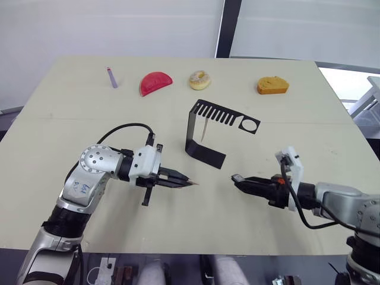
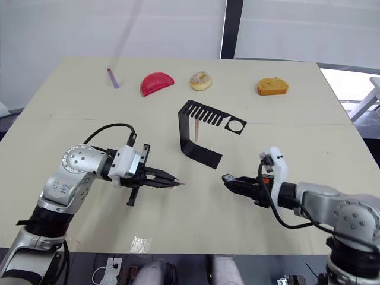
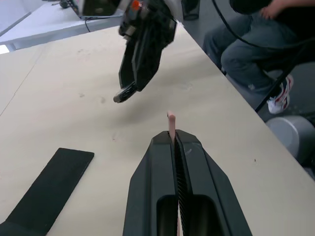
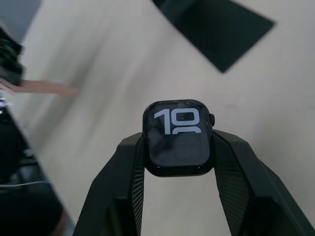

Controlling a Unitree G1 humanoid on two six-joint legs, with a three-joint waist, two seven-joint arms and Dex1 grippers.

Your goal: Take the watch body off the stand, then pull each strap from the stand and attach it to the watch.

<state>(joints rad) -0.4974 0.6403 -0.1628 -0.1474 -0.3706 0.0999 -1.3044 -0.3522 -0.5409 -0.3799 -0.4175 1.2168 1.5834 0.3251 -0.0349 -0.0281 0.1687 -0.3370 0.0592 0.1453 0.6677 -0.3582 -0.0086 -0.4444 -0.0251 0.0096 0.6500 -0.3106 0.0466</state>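
Pincer (image 1: 191,182) of the left arm is clamped on a pink strap (image 3: 171,123), its tip poking out toward 3 o'clock. At centre the stand (image 1: 205,151) sits on the tabletop (image 1: 71,113), a second strap (image 1: 203,129) hanging from its comb. Right pincer (image 1: 236,178) grips the watch body (image 4: 178,137), pointing to 9 o'clock.

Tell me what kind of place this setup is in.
Probably an indoor robot test lab or workroom: a plain pale table set with toy food props such as a doughnut, white partition walls behind, and a seated person beside the table.
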